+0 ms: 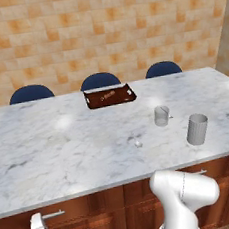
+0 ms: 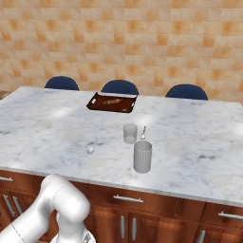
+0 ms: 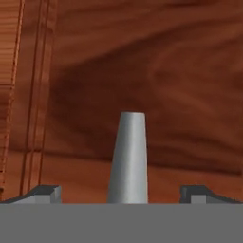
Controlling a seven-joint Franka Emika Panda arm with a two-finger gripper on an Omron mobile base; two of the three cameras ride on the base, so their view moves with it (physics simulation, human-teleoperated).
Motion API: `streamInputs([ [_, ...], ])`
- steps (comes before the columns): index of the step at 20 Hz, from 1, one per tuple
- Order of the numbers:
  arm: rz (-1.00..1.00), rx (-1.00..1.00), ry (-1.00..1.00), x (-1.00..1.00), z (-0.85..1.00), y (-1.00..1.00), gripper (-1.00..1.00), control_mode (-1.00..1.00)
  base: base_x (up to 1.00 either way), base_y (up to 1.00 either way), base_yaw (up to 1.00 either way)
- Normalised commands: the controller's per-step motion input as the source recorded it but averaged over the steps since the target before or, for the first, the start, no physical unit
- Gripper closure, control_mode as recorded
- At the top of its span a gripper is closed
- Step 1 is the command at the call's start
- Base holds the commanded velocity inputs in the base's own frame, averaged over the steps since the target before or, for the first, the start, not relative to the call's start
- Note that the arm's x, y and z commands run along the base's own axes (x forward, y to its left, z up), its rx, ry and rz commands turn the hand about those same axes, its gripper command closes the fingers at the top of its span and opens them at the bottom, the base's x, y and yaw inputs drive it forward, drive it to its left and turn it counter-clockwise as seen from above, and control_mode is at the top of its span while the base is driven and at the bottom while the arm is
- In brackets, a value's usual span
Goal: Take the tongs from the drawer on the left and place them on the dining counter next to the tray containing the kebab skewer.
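Observation:
My gripper [image 3: 123, 193] is open, right up against the red-brown front of the drawer [image 3: 156, 85]. The drawer's silver bar handle [image 3: 129, 156] rises between the two dark fingertips [image 3: 47, 192] with a gap on each side. In the left base view my arm bends down to the lower left, where that handle [image 1: 53, 213] sits on the shut drawer [image 1: 82, 210] under the dining counter [image 1: 54, 143]. The tongs are hidden. At the counter's far side the dark brown tray [image 1: 109, 96] [image 2: 112, 102] holds the kebab skewer [image 1: 106, 94] [image 2: 113, 100].
On the counter stand a clear glass [image 1: 161, 115] [image 2: 130, 133] and a taller grey cup [image 1: 196, 129] [image 2: 142, 156]. A tiny silvery utensil [image 1: 136, 142] [image 2: 90, 149] lies nearer the front. Three blue stools [image 1: 100, 80] line the far side. More drawers [image 2: 128, 199] run below.

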Motion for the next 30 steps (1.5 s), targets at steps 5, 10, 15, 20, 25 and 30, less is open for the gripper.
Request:
streamInputs([
  [5, 0.0, 0.0, 0.0, 0.15, 0.0, 0.01, -1.0, -1.0, 0.0, 0.0, 0.0],
  [10, 0.0, 0.0, 0.0, 0.15, 0.0, 0.0, -1.0, -1.0, 0.0, 0.0, 0.0],
  [15, 0.0, 0.0, 0.0, 0.18, 0.0, 0.0, -1.0, -1.0, 0.0, 0.0, 0.0],
  [20, 0.0, 0.0, 0.0, 0.05, -0.04, 0.0, -1.0, -1.0, 0.0, 0.0, 0.0],
  [25, 0.0, 0.0, 0.0, 0.0, 0.0, 0.0, -1.0, -1.0, 0.0, 0.0, 0.0],
  [30, 0.0, 0.0, 0.0, 0.0, 0.0, 0.0, 1.0, -1.0, 0.0, 0.0, 0.0],
])
